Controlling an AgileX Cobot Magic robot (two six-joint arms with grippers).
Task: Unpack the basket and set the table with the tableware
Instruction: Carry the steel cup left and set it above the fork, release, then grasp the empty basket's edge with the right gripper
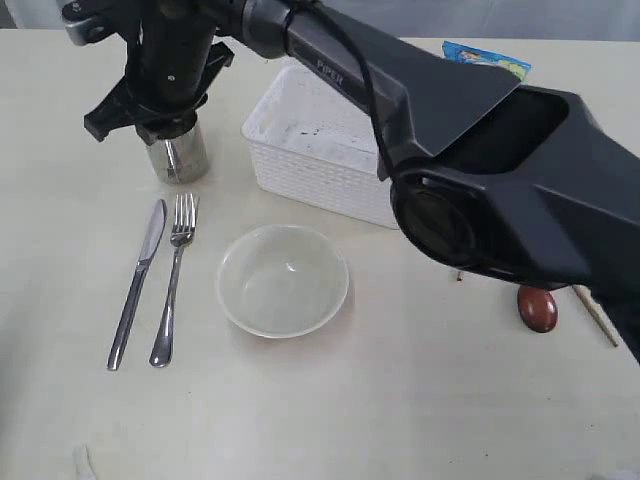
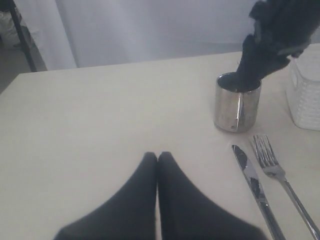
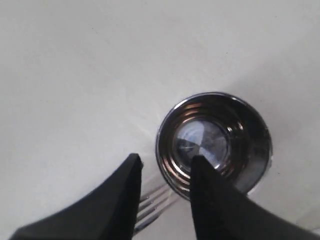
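Right gripper (image 3: pixel 166 161) at cup (image 3: pixel 215 137): jaws parted, one finger inside rim, one outside, gripping nothing. Left gripper (image 2: pixel 157 157) closed, empty, well above bare table (image 2: pixel 100 115). Cup upright beside basket (image 1: pixel 310 150); knife (image 1: pixel 140 280), fork (image 1: pixel 172 290), bowl (image 1: pixel 283 280) nearer front edge.

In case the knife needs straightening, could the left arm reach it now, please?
Probably yes: only bare table separates the left pincer from the knife; the right pincer is beyond, at the cup.
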